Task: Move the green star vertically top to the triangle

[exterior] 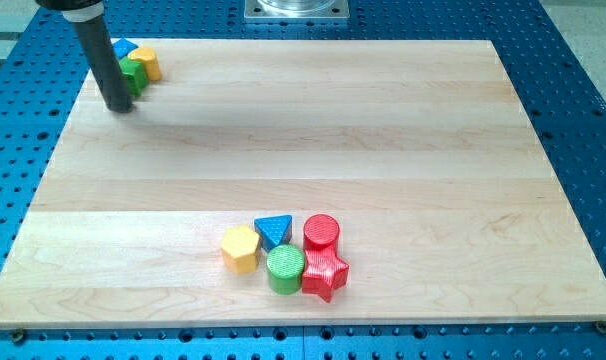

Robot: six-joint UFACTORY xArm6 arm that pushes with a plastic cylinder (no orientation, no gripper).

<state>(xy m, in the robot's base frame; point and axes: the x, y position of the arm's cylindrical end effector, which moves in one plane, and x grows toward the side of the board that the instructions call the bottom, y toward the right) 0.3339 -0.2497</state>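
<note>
The green block (135, 76), probably the star, lies at the board's top left corner, partly hidden behind my rod. It sits in a tight group with a blue block (126, 47) above it and a yellow block (147, 63) to its right. My tip (119, 107) rests on the board just below and left of the green block, with the rod's side against it. A blue triangle (274, 231) lies in a second group near the view's bottom centre, far from the tip.
Around the blue triangle lie a yellow hexagon (240, 248) to its left, a red cylinder (321, 233) to its right, a green cylinder (285, 268) below and a red star (325, 273) at the lower right. The wooden board (313, 130) lies on a blue perforated table.
</note>
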